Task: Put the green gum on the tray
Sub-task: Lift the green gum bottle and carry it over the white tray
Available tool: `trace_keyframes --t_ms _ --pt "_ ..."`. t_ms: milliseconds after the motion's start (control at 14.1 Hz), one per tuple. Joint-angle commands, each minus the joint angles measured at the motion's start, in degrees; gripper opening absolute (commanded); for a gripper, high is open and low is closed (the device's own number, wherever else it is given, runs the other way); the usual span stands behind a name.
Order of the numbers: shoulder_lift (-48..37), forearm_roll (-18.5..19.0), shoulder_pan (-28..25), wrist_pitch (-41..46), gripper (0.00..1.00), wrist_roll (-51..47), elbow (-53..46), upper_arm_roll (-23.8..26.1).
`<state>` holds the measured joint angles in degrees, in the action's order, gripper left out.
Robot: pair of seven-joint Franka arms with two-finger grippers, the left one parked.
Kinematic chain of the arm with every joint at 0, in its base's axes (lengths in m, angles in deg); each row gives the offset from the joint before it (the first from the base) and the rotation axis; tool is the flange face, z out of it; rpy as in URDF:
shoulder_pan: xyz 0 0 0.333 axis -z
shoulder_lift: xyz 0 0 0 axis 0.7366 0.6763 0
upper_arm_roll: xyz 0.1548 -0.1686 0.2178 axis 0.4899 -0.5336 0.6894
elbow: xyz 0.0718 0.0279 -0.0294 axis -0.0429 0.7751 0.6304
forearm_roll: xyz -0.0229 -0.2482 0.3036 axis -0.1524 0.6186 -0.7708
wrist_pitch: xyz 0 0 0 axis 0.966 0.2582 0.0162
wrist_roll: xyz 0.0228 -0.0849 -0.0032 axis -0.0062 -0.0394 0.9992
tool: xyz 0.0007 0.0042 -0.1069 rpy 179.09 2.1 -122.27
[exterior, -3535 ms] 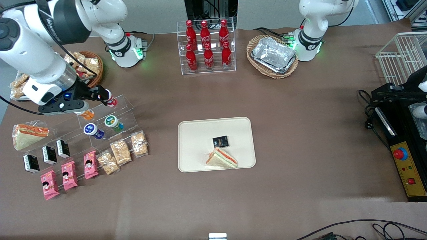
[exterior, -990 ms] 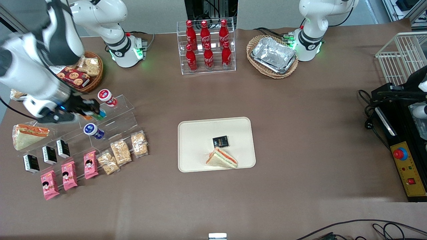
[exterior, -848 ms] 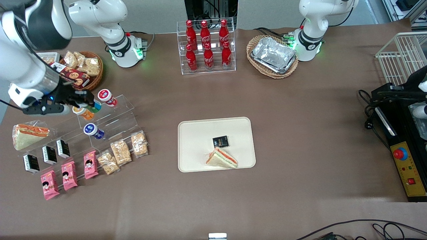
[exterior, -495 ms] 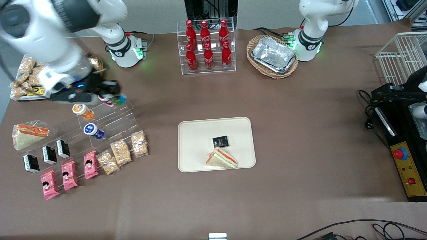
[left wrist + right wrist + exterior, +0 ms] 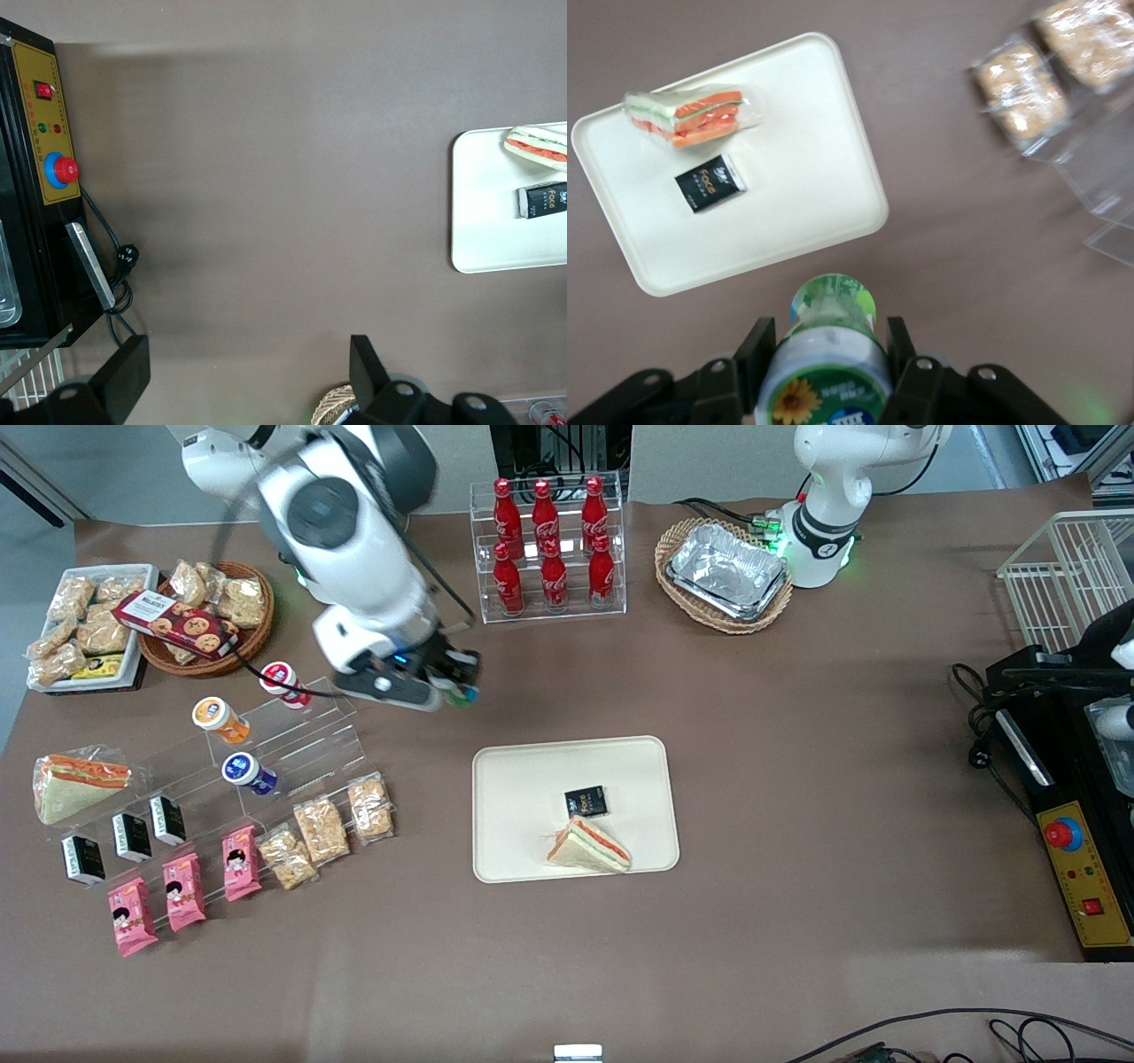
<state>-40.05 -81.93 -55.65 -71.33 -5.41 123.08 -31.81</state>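
My right gripper hangs above the bare table, between the acrylic step rack and the cream tray, farther from the front camera than the tray. It is shut on the green gum, whose white lid with green label faces the wrist camera; its green body peeks out at the fingertips. The gripper holds the bottle by both sides. The tray carries a wrapped sandwich and a small black packet.
The rack holds an orange bottle, a blue bottle and a red-bodied one, with snack packs below. A cola bottle stand and a basket of foil trays sit farther from the front camera.
The gripper took the green gum off the rack, lifted it, and has swung with it from the rack toward the tray. The gum's spot on the rack is now bare.
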Motion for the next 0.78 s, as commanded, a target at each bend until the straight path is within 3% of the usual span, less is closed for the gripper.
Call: trace_keyframes --t_ms 0,354,495,707 --pt "13.2 10.58 -4.53 -6.75 0.0 -9.82 -3.79 1.11" --pt "28.59 22.56 -6.12 -21.08 0.0 -14.32 -4.31 0.94" --pt "32.64 25.37 -6.12 -25.21 0.0 -16.6 -4.32 0.76" --pt "34.15 25.04 -5.95 -25.85 0.0 -16.79 -4.32 0.15"
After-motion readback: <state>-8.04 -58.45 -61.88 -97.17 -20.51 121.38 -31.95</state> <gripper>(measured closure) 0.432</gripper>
